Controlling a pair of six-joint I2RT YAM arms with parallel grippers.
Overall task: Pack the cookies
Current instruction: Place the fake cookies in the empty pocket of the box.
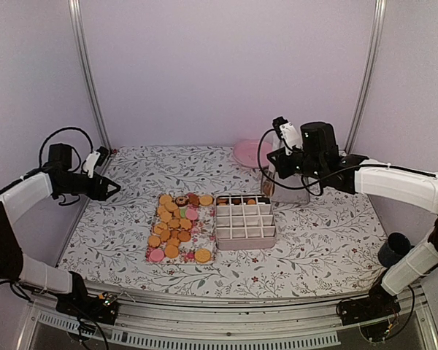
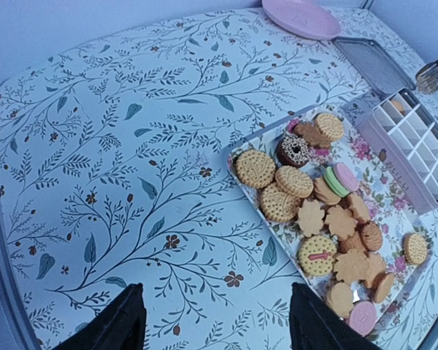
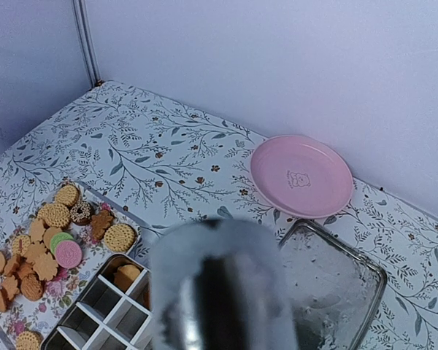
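Whereas overhead leaves the plate blank, right wrist shows its bear print | left hand spread | right hand grip unclear

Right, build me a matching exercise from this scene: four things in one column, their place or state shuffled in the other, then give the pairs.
Column one
1. pink plate
2. cookies
3. divided box
4. left gripper

Column two
A. open, holding nothing
B. mostly piled on the floral tray
C. beside the floral tray, a few slots filled
D. bare, at the table's far edge

Pairs: 1-D, 2-B, 3-C, 4-A
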